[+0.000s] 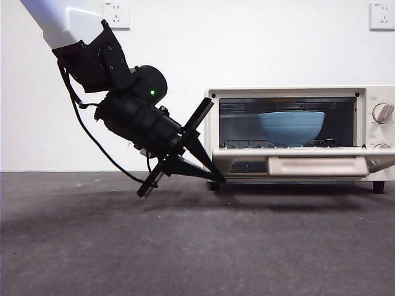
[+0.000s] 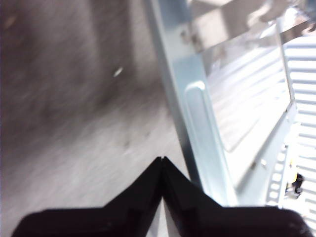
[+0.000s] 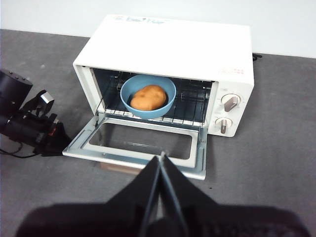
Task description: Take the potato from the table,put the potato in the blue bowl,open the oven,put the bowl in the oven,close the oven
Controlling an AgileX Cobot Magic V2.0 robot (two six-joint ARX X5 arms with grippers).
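Observation:
The cream-white oven stands with its door folded down flat. On the rack inside sits the blue bowl, and the orange-brown potato lies in it. My left gripper is shut and empty, its tip low at the door's left corner, by the door's metal edge. The left arm shows beside that corner in the right wrist view. High in front of the oven, my right gripper hangs shut and holds nothing.
Two knobs sit on the oven's right panel. The tan handle faces forward on the lowered door. The dark grey table spreads out in front. A white wall with sockets stands behind.

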